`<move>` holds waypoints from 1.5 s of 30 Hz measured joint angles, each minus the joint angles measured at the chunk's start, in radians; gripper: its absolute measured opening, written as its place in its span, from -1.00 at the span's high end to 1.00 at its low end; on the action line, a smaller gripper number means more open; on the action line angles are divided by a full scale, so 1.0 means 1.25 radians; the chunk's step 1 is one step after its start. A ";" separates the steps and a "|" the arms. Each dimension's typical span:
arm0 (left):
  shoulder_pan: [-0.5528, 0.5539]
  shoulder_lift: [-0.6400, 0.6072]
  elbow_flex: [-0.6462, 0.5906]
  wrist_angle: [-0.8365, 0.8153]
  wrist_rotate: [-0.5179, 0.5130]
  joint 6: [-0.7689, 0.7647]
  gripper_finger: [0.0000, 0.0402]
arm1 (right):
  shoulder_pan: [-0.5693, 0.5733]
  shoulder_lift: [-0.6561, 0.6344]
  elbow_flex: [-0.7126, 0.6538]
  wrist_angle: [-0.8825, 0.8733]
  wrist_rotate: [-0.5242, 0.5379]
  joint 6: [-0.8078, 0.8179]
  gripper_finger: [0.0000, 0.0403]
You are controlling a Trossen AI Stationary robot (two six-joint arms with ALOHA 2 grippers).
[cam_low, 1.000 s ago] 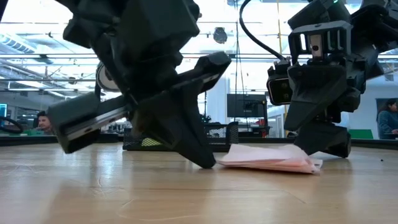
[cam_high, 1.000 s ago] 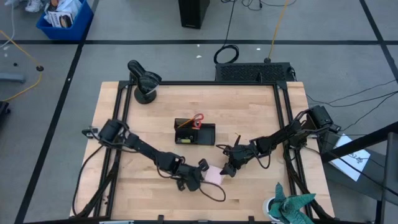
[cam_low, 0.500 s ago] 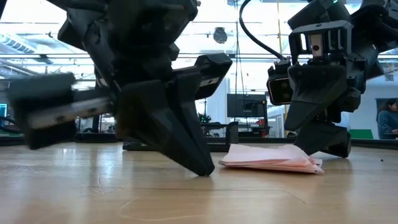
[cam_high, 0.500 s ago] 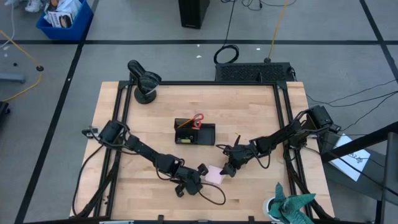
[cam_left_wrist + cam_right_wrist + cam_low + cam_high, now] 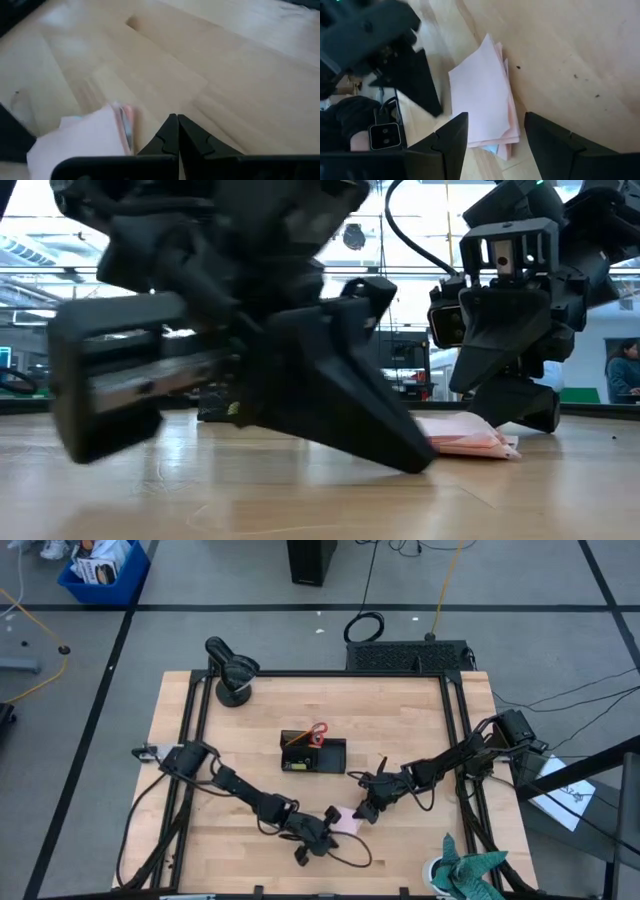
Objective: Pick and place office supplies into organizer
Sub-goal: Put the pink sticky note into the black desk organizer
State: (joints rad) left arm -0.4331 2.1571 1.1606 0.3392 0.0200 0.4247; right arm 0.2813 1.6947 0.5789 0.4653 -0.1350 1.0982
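The square pink sticky-note pad [image 5: 346, 823] lies flat on the table near its near edge, also in the low view [image 5: 470, 440]. My left gripper [image 5: 327, 818] is shut, slanting down with its tip [image 5: 415, 463] on the table at the pad's left edge [image 5: 125, 125]. My right gripper [image 5: 365, 812] is open at the pad's right end. Its two fingers [image 5: 455, 135] stand on either side of the pad's corner [image 5: 500, 147]. The black organizer [image 5: 330, 755] sits mid-table with red-handled scissors [image 5: 318, 732] in it. My left gripper [image 5: 176, 119] comes slanting down from the table's left, its shut fingertips on the wood right beside the pad's left edge. I cannot tell whether they touch the pad.
A round black device [image 5: 232, 675] stands at the far left corner. A teal-green plant-like thing stands in a white pot near the near right corner. A thin dark part of my right gripper shows right of the organizer. A cable [image 5: 350, 855] loops by my left gripper. A person [image 5: 625, 375] sits beyond the table.
My left gripper has slid along the table toward the right, up to the pad's left edge, and has turned about its wrist. My right gripper has stayed at the pad's right end.
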 joint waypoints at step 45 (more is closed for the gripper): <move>0.106 0.012 0.009 -0.110 0.006 -0.070 0.98 | -0.001 0.004 -0.003 0.118 -0.011 -0.135 0.84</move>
State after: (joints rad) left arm -0.3004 2.1727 1.1717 0.2018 0.0275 0.3372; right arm 0.2802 1.6997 0.5747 0.6133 -0.1489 0.9298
